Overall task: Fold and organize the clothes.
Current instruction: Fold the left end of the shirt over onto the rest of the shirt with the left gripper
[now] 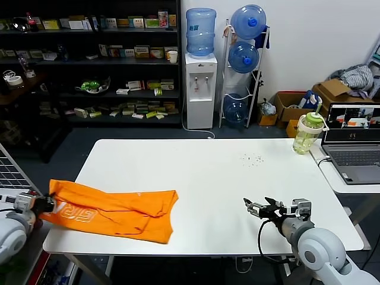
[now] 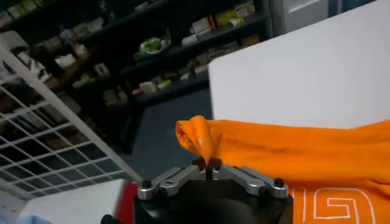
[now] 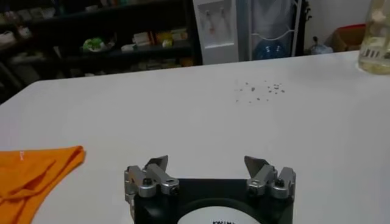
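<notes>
**Left gripper clamped on shirt edge, right gripper idle and open**

Orange T-shirt (image 1: 116,212) lies crumpled on the white table (image 1: 225,178), at the robot's near-left corner, stretched into a long band running from the left table edge toward the middle. White block lettering faces up near the left end; only part of it reads, the rest is folded under or cut off by the gripper body in the left wrist view. Sleeves and collar can't be told apart in the bunched fabric.

Left gripper (image 1: 43,203) sits at the left table edge, fingers clenched on a pinched-up fold of the shirt's end. In the left wrist view the fabric rises in a gathered nub right at the closed fingertips (image 2: 208,164); the contact itself is mostly hidden behind the cloth.

Right gripper (image 1: 254,208) hovers low over bare table on the near-right side, well apart from the shirt, holding nothing. Right wrist view shows both fingers spread wide, only the shirt's far corner visible at the frame edge (image 3: 30,176).

Other items: green water bottle (image 1: 309,133) at the far right table edge, laptop (image 1: 353,142) on the side table just beside it, scatter of small dark specks (image 1: 252,158) on the tabletop, too small to identify.
</notes>
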